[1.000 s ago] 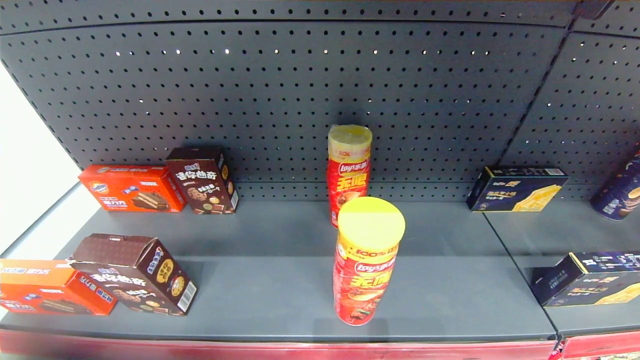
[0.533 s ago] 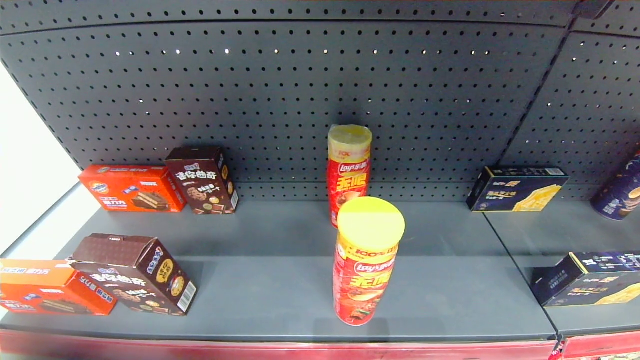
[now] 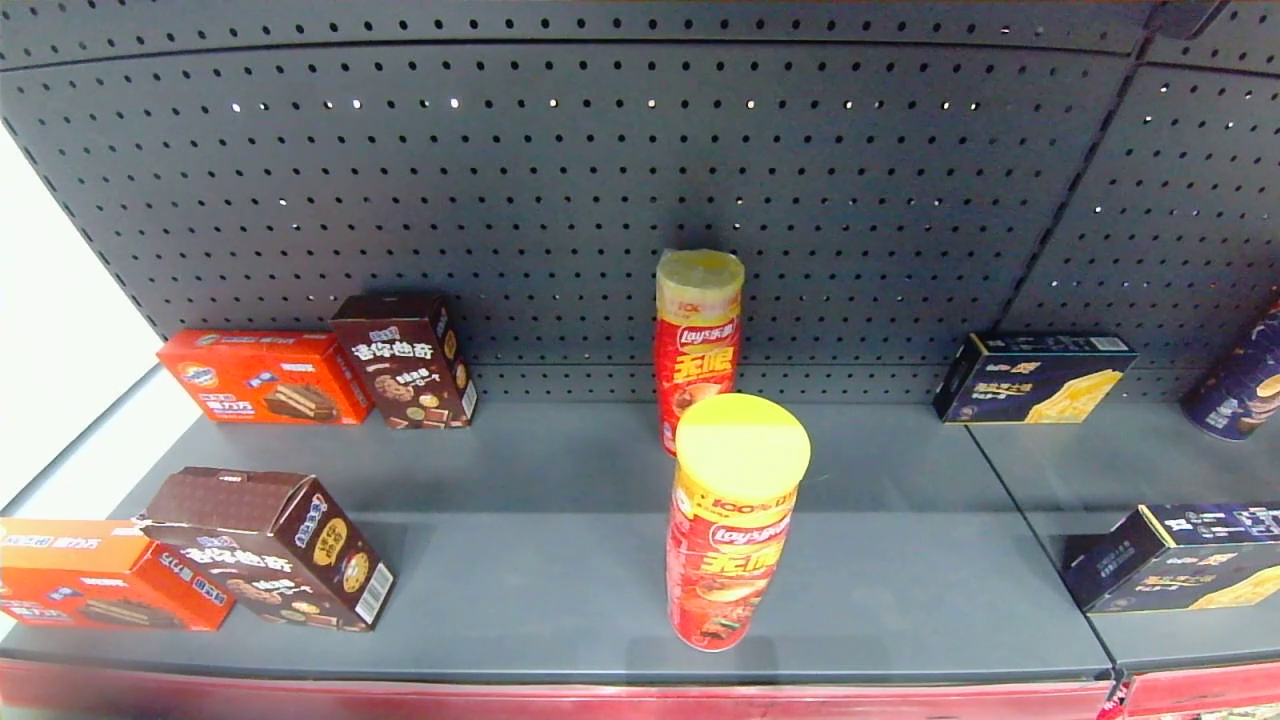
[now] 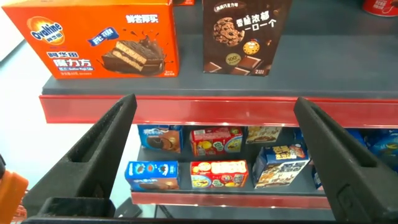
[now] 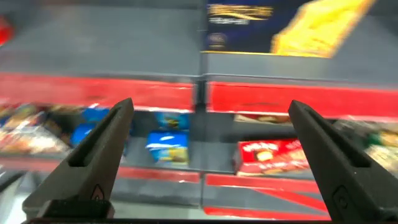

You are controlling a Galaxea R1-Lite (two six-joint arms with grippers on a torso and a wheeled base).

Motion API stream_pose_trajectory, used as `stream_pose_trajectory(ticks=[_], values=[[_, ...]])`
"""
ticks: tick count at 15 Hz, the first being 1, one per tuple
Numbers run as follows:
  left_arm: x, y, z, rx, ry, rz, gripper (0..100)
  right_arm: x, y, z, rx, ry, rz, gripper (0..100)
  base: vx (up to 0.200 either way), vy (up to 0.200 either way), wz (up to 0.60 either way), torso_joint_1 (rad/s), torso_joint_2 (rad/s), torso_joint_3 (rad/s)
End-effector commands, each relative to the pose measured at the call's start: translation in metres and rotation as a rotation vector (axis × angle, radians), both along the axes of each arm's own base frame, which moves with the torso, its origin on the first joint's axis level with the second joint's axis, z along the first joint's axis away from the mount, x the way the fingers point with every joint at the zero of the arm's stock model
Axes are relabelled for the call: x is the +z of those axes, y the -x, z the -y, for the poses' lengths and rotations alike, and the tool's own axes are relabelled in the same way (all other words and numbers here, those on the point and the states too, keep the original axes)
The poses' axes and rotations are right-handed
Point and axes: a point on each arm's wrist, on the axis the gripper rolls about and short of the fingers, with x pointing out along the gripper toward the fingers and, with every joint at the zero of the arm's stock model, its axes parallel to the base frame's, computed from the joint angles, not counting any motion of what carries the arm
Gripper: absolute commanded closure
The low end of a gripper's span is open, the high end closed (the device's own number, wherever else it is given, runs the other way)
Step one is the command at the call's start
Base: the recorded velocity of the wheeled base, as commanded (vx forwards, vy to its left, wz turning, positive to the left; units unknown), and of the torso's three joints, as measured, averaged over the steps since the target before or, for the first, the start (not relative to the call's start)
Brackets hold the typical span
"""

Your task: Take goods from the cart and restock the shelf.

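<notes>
I saw the shelf (image 3: pixel 540 560) spanning the lower half of the head frame. My left gripper (image 4: pixel 214 102) was spread wide and held nothing. It faced the shelf's red edge, with an orange box (image 4: pixel 102 38) and a brown box (image 4: pixel 245 36) standing on the shelf beyond. My right gripper (image 5: pixel 210 104) was equally wide and empty before a blue box (image 5: pixel 292 25). In the head frame, two red cans stood upright at centre: the front can (image 3: pixel 735 525) near the lower edge, the back can (image 3: pixel 698 340) just behind it, near the pegboard (image 3: pixel 500 200).
</notes>
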Motion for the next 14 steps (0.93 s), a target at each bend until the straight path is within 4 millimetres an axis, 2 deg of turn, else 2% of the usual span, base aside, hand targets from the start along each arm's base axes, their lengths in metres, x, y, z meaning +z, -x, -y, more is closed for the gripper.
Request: stream_pose_trajectory(ticks=[1,5,11,13,14], values=[[-0.0001,-0.0001,0.0,0.0,0.001,-0.002,0,-0.0006,0.001,-0.0001,-0.012,0.0,0.011,0,0.0,0.0,0.0,0.0,0.0,0.0],[-0.0001,-0.0001,0.0,0.0,-0.001,-0.002,0,-0.0016,0.0073,-0.0016,-0.114,-0.005,0.089,0,0.0,0.0,0.0,0.0,0.0,0.0],[-0.0001,-0.0001,-0.0001,0.007,0.002,-0.002,0,-0.002,0.0084,-0.0017,-0.072,-0.005,0.107,0,0.0,0.0,0.0,0.0,0.0,0.0],[-0.0001,-0.0001,0.0,-0.001,-0.004,-0.002,0,-0.002,0.0084,-0.0017,-0.071,-0.005,0.107,0,-0.2,0.0,0.0,0.0,0.0,0.005],[-0.0001,-0.0001,0.0,0.005,0.001,-0.002,0,-0.002,0.0084,-0.0017,-0.071,-0.005,0.107,0,0.0,0.0,0.0,0.0,0.0,0.0]])
